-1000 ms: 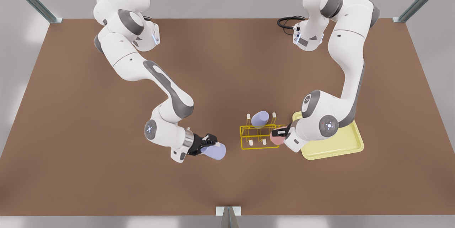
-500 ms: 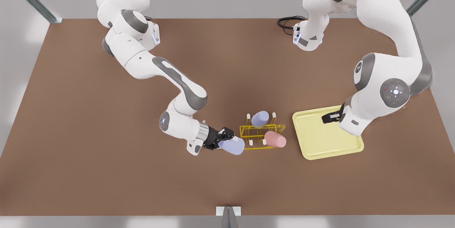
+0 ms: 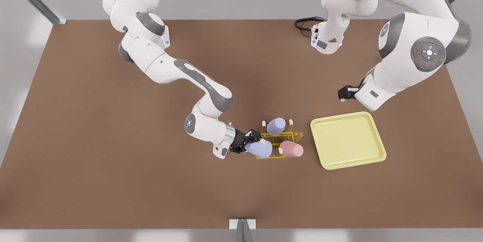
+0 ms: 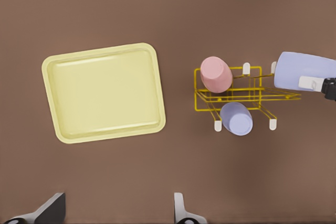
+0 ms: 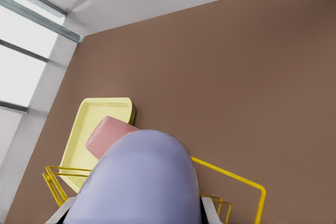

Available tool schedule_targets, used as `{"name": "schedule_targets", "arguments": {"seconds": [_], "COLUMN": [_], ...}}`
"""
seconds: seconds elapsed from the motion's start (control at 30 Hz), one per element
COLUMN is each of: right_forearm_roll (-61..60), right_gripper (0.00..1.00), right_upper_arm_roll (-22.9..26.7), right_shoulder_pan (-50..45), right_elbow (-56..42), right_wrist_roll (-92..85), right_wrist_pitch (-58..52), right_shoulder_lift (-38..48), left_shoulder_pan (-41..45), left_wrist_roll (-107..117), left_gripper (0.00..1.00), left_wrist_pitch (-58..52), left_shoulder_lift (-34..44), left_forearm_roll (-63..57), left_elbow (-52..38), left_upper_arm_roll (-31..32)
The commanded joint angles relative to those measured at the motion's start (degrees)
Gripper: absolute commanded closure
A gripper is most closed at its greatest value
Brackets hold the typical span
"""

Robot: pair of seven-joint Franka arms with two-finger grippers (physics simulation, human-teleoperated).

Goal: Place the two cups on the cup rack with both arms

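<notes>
Lavender cup point(image 3: 259, 148) pinched in right tool point(image 3: 252, 141) at rack point(image 3: 279, 138); left tool point(image 3: 344, 94) spread.

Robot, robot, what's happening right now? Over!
Right gripper shut on lavender cup at rack. Left gripper open above table. Pink cup racked.

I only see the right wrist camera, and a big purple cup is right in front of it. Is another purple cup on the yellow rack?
Observer: Yes, a second lavender cup sits on a peg at the far side of the cup rack.
Operator: Where's the other arm?
Observer: The left gripper waits beyond the tray, open and empty.
Operator: What's next to my cup?
Observer: The right gripper holds the tilted lavender cup at the rack's near side, beside the pink cup.
</notes>
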State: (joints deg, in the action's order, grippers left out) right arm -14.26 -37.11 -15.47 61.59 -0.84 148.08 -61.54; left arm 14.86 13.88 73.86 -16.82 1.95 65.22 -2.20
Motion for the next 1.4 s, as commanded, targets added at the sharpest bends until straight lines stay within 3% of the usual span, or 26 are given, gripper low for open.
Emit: {"name": "schedule_targets", "arguments": {"seconds": [0.0, 0.1, 0.13, 0.17, 0.83, 0.87, 0.93, 0.97, 1.0, 1.03, 1.1, 1.2, 1.27, 1.33, 1.37], "right_forearm_roll": [0.5, 0.6, 0.6, 0.6, 0.4, 0.5, 1.8, 5.7, 16.4, 18.3, 31.0, 40.2, 34.5, 24.7, 23.4], "right_gripper": [0.25, 0.24, 0.15, 0.0, 0.0, 0.0, 0.0, 0.0, 0.0, 0.0, 0.0, 0.0, 0.0, 0.0, 0.0], "right_upper_arm_roll": [0.1, 0.2, 0.3, 0.4, 0.7, 1.0, 10.0, 11.7, 11.8, 11.9, 11.8, 11.9, 17.9, 27.2, 28.9], "right_shoulder_pan": [-0.3, -0.6, -1.1, -1.3, -2.5, -1.9, -1.3, 0.5, 3.5, 8.3, 15.5, 23.8, 24.3, 21.2, 20.6], "right_elbow": [-0.2, -0.2, -0.8, -0.9, -3.9, -3.6, -1.4, -0.6, 0.6, 0.5, 0.1, -0.6, 2.8, 7.6, 12.4], "right_wrist_roll": [2.9, 2.8, 2.8, 2.9, 3.8, 4.5, 8.7, 8.7, 10.1, 10.2, 9.0, -8.3, -9.2, -8.6, -8.6], "right_wrist_pitch": [0.5, 0.5, 0.5, 0.6, -0.4, -3.7, -16.1, -21.3, -33.8, -45.0, -61.0, -65.6, -66.2, -66.2, -66.4], "right_shoulder_lift": [-0.2, -0.4, -0.5, -0.5, 1.0, 3.9, 11.2, 11.5, 15.0, 15.7, 16.6, 18.9, 28.7, 38.4, 44.3], "left_shoulder_pan": [0.2, 0.0, 0.0, 0.1, -0.4, -0.8, -0.8, -0.8, -0.8, -0.7, -0.7, -0.7, -0.7, -0.7, -0.7], "left_wrist_roll": [-4.1, -1.2, -1.2, -1.2, -1.7, -1.7, -1.7, -1.7, -1.7, -1.4, -1.4, -1.7, -1.7, -1.7, -1.7], "left_gripper": [0.0, 0.0, 0.0, 0.0, 0.0, 0.0, 0.0, 0.0, 0.0, 0.0, 0.0, 0.0, 0.0, 0.0, 0.0], "left_wrist_pitch": [-2.1, -2.1, -2.1, -2.1, -4.5, -4.6, -4.6, -4.5, -4.5, -4.5, -4.6, -4.6, -4.5, -4.6, -4.6], "left_shoulder_lift": [0.1, 0.4, 0.4, 0.4, 0.6, 0.6, 0.6, 0.6, 0.6, 0.6, 0.6, 0.6, 0.6, 0.6, 0.6], "left_forearm_roll": [0.6, 0.9, 0.9, 0.9, 0.6, 0.8, 0.8, 0.8, 0.8, 0.8, 0.9, 0.8, 0.9, 0.9, 1.0], "left_elbow": [-0.1, -0.1, -0.1, -0.1, -1.0, -1.0, -1.0, -1.0, -1.0, -1.0, -1.0, -1.0, -1.0, -1.0, -1.0], "left_upper_arm_roll": [0.2, 0.1, 0.2, 0.3, -0.2, -0.2, -0.2, -0.1, -0.1, -0.1, 0.2, 0.1, 0.0, 0.0, 0.1]}}
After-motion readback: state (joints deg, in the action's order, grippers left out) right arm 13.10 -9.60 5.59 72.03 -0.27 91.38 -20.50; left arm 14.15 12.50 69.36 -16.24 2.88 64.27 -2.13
